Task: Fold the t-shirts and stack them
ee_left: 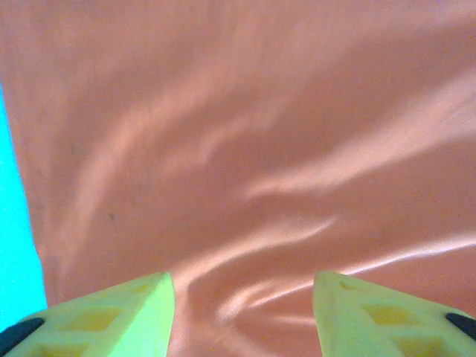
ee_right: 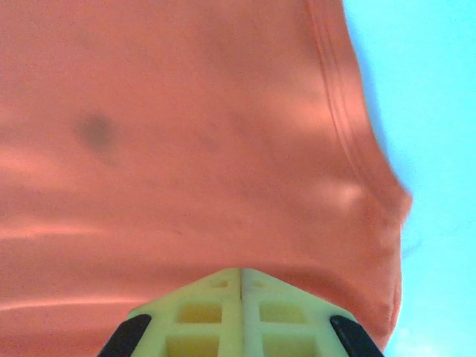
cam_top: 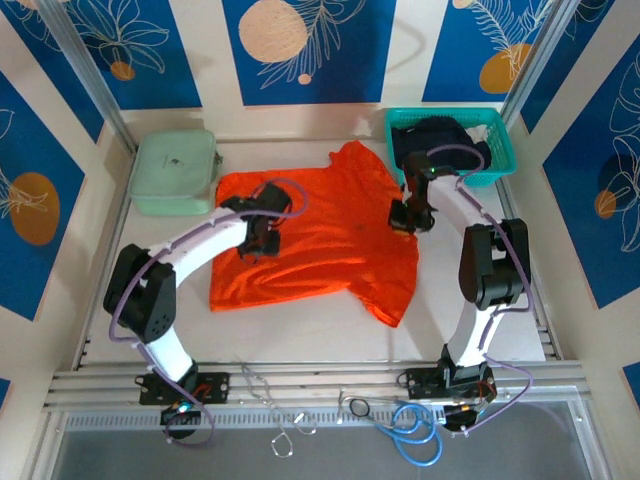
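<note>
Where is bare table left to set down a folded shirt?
Free: the near strip of table between the hem of the orange t-shirt and the arm bases. Crowded: the centre, under the shirt, left gripper and right gripper.

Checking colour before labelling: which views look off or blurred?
Top external: sharp, evenly lit, orange t-shirt saturated. Left wrist: shirt washed to salmon, folds smeared, table cast cyan. Right wrist: same cast, hem seam fairly crisp.
</note>
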You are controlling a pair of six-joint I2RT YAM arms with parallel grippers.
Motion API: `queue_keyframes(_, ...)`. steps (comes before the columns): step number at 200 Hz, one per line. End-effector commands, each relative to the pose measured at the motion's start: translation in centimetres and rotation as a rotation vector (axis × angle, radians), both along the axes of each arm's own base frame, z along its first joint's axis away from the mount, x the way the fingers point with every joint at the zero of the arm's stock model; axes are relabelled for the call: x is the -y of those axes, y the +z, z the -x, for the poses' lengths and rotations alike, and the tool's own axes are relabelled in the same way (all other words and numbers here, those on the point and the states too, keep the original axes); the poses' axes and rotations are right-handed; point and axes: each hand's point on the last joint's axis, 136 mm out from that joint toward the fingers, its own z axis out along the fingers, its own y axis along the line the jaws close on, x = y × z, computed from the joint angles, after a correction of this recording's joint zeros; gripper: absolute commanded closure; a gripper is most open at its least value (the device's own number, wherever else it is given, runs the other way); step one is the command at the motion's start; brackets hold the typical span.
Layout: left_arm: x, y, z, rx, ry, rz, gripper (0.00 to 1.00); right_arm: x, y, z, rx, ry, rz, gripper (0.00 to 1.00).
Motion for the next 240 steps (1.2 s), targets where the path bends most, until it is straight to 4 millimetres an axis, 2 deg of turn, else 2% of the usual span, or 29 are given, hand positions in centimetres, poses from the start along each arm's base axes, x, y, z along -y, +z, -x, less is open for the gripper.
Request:
queue_keyframes(1, -1.3, 1.7, -2.6, 0.01, -0.022, -0.114, 0.47, -2.1, 1.2, -3.0, 0.043, 0.131, -0.021, 1.0)
queue_keyframes(19, -1.6, 0.9, -5.7, 0.023, 0.009, -0.104, 0.47, -2.9, 0.0, -6.1, 0.073, 0.21, 0.034, 1.0)
queue_keyframes(54, -3.5, -2.8, -10.9, 0.032, 0.113, -0.046, 0.5, -4.8, -3.1, -10.6, 0.122, 0.358, 0.11, 1.0)
queue_keyframes(74, -3.9, -5.1, -12.4, 0.011, 0.132, -0.044, 0.51, -5.3, -4.9, -11.7, 0.102, 0.402, 0.161, 1.0)
queue_keyframes(90, -3.9, -7.1, -12.4, -0.035, 0.126, -0.06, 0.52, -5.5, -6.1, -11.8, 0.065, 0.426, 0.186, 1.0)
queue_keyframes(106, -3.6, -9.1, -11.5, -0.091, 0.116, -0.051, 0.53, -5.5, -6.9, -11.3, 0.036, 0.445, 0.218, 1.0)
queue_keyframes(125, -3.3, -11.0, -9.5, -0.14, 0.109, -0.031, 0.54, -5.1, -7.5, -10.2, 0.003, 0.452, 0.236, 1.0)
queue_keyframes(184, -0.4, -13.6, -1.8, -0.252, 0.069, 0.064, 0.57, -2.1, -8.1, -6.6, -0.057, 0.438, 0.267, 1.0)
queue_keyframes(205, 0.3, -13.5, 0.2, -0.267, 0.061, 0.073, 0.57, -1.4, -8.0, -6.0, -0.067, 0.427, 0.265, 1.0)
queue_keyframes(221, 0.3, -12.8, 1.0, -0.272, 0.073, 0.073, 0.57, -1.4, -7.6, -5.8, -0.059, 0.419, 0.251, 1.0)
queue_keyframes(240, -0.1, -10.6, 1.0, -0.245, 0.086, 0.067, 0.57, -2.1, -7.2, -5.8, -0.047, 0.419, 0.221, 1.0)
